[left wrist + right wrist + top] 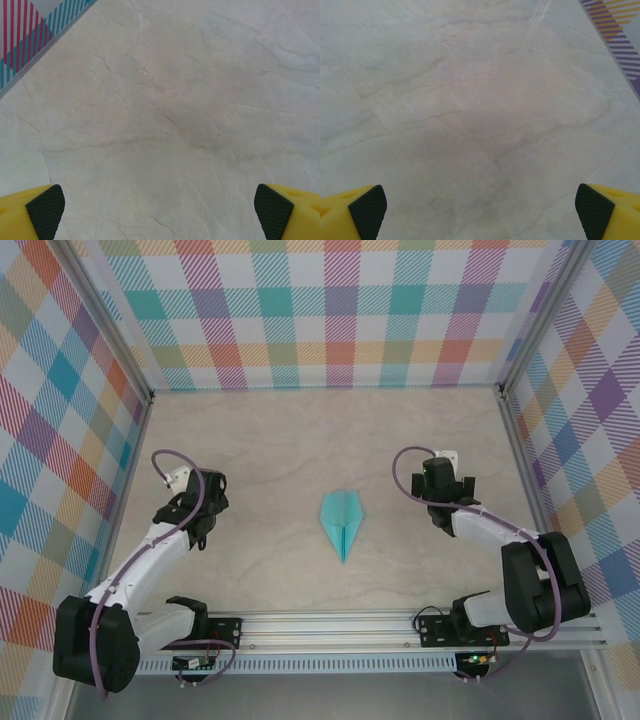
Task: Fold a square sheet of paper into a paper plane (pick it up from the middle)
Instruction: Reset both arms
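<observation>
A turquoise paper plane point(341, 522) lies flat in the middle of the marble table point(300, 440), its point toward the near edge, a central crease along it. My left gripper point(207, 523) hangs to the plane's left, well apart from it. In the left wrist view that gripper point(160, 212) is open, its yellow fingers with black pads point(46, 210) wide apart over bare table. My right gripper point(440, 490) sits to the plane's right, also apart. Seen from its wrist, the right gripper point(480, 212) is open with nothing between the pads point(594, 210).
Plaid walls point(330, 310) close the table on the left, back and right; a wall strip point(30, 35) shows near the left gripper and another wall strip point(620, 40) near the right. An aluminium rail point(400, 625) runs along the near edge.
</observation>
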